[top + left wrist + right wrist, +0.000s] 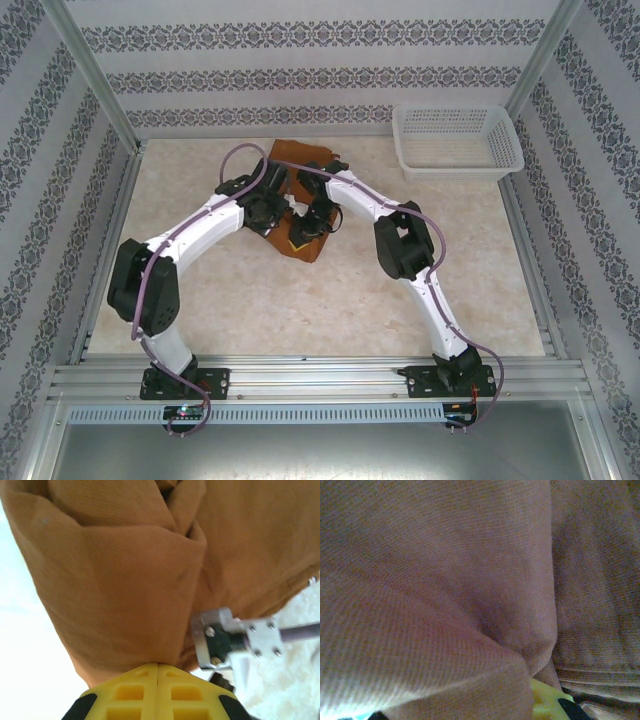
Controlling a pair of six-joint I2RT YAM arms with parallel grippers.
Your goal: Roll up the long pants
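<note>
The long pants point(286, 158) are a bunched rust-brown bundle at the back middle of the table, with a fold reaching toward me point(303, 248). My left gripper point(268, 212) is on the bundle's left side. In its wrist view the yellow fingers point(135, 690) are pressed together at their tips point(157, 666) with at most a thin bit of the pants point(125, 580) between them. My right gripper point(313, 222) is on the right side, close beside the left. Cloth point(445, 580) drapes over it there, leaving one yellow finger point(546, 699) showing, and a fold rises from the jaw area.
A white slatted basket point(457, 140) stands at the back right corner. Aluminium frame rails point(320, 378) and patterned walls bound the beige table point(300, 310). Part of the right gripper's metal body point(225, 637) shows close beside the left fingers.
</note>
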